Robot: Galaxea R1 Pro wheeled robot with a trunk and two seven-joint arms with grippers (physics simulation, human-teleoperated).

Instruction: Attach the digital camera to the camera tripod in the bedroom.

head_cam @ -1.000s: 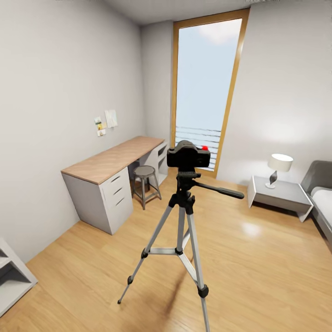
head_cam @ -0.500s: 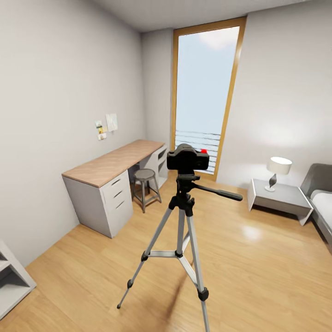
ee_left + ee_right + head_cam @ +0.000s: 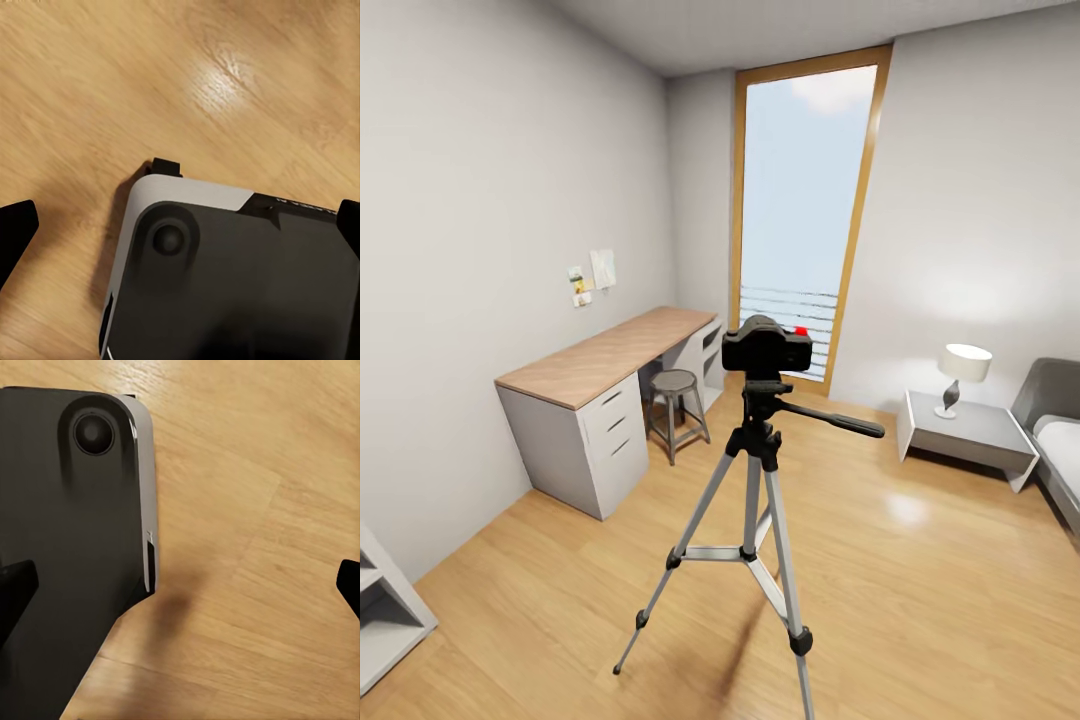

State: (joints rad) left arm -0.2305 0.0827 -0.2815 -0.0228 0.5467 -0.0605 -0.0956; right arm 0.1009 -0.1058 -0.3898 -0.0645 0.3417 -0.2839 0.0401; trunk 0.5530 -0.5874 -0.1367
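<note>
Head view pulls slightly back from the small black digital camera (image 3: 766, 346), seated on the silver-legged camera tripod (image 3: 752, 490), both pincers apart and empty, so attachment looks done.

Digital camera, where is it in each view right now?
Head view: the digital camera sits atop the camera tripod, mid-picture, before the window.
Left wrist view: robot's dark base over the wood floor.
Right wrist view: robot's dark base over the wood floor.
Shared landmark: the wood floor.
</note>
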